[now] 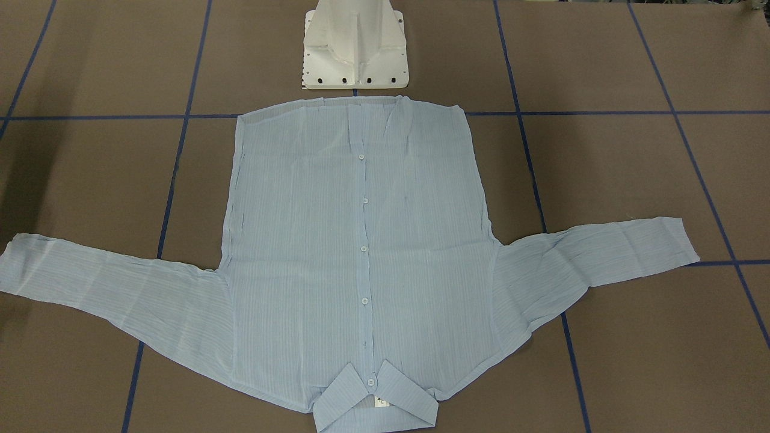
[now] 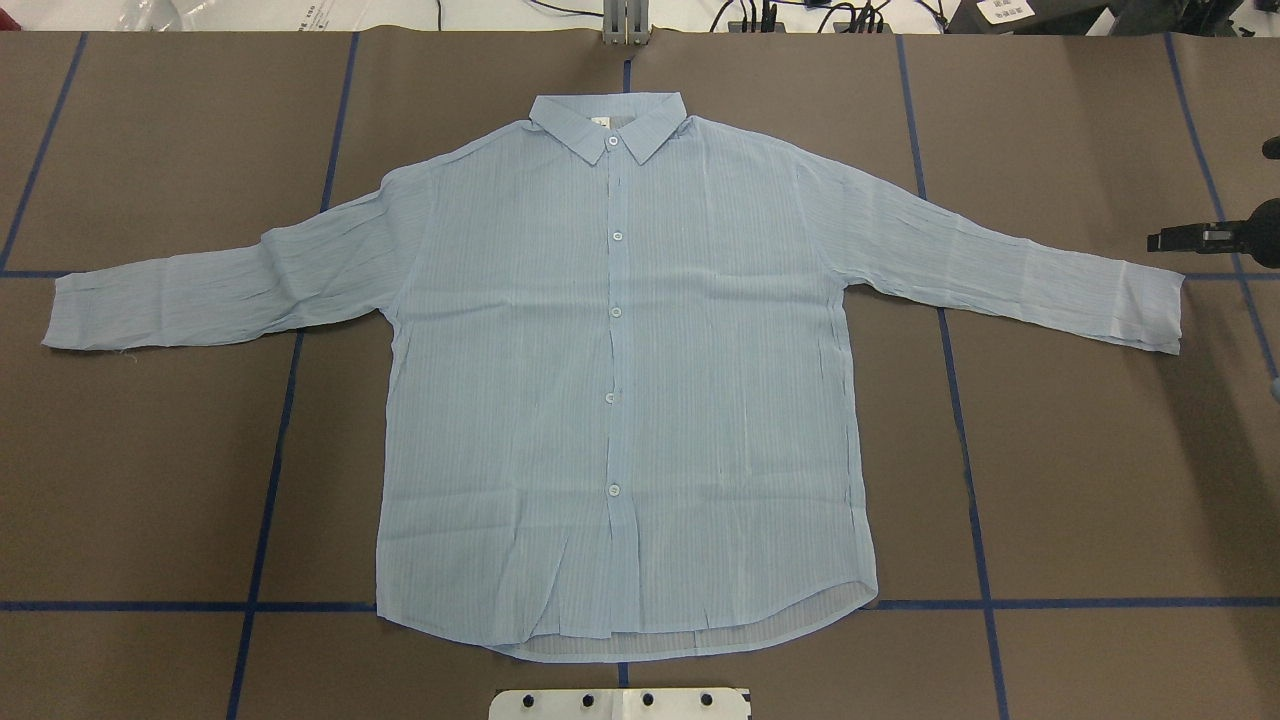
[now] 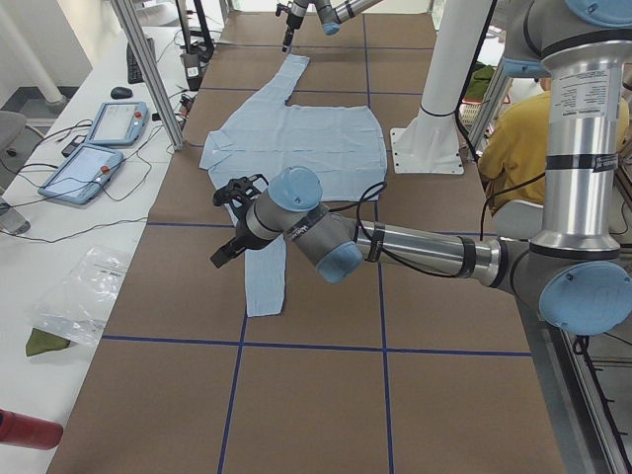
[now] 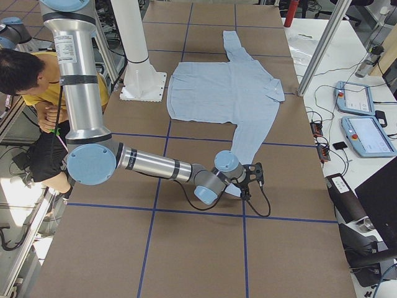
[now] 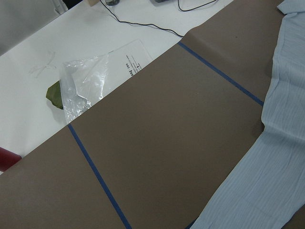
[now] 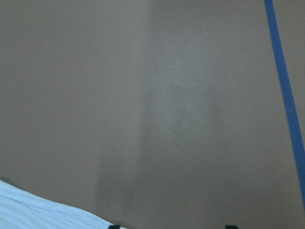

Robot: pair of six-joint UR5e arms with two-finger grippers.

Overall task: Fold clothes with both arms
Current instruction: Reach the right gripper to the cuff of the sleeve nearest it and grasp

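Off the tabletop's left end, the left gripper hangs over the left sleeve near its cuff; its jaws stand wide open. The shirt lies flat mid-tabletop, buttoned front up, collar away from the robot, hem just short of the pedestal base, sleeves spread wide. Judged: laid out for a first sleeve fold. The right gripper sits just beyond the right cuff; the wrist view shows its tips well apart, jaws closing, still empty. A plastic bag lies on the white bench, well apart from the sleeve; judged no obstruction.
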